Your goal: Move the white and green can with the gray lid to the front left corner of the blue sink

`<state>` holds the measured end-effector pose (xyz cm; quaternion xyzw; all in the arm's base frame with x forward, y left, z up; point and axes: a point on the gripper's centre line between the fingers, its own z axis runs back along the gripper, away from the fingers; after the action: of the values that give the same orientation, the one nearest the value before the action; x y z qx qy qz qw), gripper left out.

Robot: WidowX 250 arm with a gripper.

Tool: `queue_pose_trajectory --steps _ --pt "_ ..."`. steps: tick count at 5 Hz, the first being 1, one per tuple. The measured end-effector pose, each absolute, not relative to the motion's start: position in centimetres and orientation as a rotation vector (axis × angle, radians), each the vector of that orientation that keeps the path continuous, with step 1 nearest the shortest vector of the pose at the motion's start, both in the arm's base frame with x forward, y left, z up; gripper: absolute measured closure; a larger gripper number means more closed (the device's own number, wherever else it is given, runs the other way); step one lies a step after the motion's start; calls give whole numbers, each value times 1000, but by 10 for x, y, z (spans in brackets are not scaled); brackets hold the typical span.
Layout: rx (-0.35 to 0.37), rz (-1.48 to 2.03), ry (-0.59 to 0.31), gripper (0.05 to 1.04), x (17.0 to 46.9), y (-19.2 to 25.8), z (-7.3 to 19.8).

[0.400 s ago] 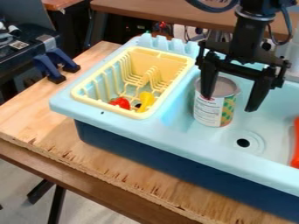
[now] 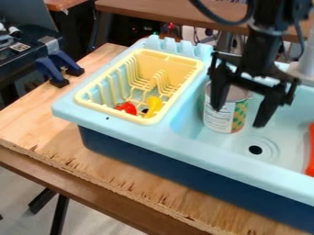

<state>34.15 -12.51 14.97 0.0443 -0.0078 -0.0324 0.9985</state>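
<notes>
Camera view: open gripper [image 2: 238, 118] held low at the can [image 2: 219, 117]

The black arm [image 2: 262, 43] is seen entering from the top edge, right of centre, and is held nearly upright, with a black cable [image 2: 211, 16] looped beside it. The gripper is pointed downward, its crossbar slanted down toward the right. Its two fingers are spread wide: the can is partly covered by one at its left side, while the other is hung by its right side. Nothing is seen to be clenched; whether the can is touched cannot be told.

The can is stood upright in the basin of the light-blue toy sink [image 2: 165, 137], close to the drain [image 2: 255, 149]. At the basin's right, an orange object [image 2: 311, 153] is cut off by the view's edge. A yellow rack [image 2: 78, 97] is set at the sink's left, with a red item [image 2: 127, 108] and a yellow item [image 2: 153, 106] held inside. The sink is supported by a wooden counter [image 2: 116, 176].
</notes>
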Motion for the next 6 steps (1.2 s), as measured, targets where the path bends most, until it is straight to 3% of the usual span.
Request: queue_pose_trajectory --steps 2,3,5,6 --pt "24 -62 -29 83 355 -105 153" --pt "-3 -22 -64 83 371 -101 168" --pt "22 -9 -66 83 417 -110 175" --pt "56 2 -19 83 422 -109 165"
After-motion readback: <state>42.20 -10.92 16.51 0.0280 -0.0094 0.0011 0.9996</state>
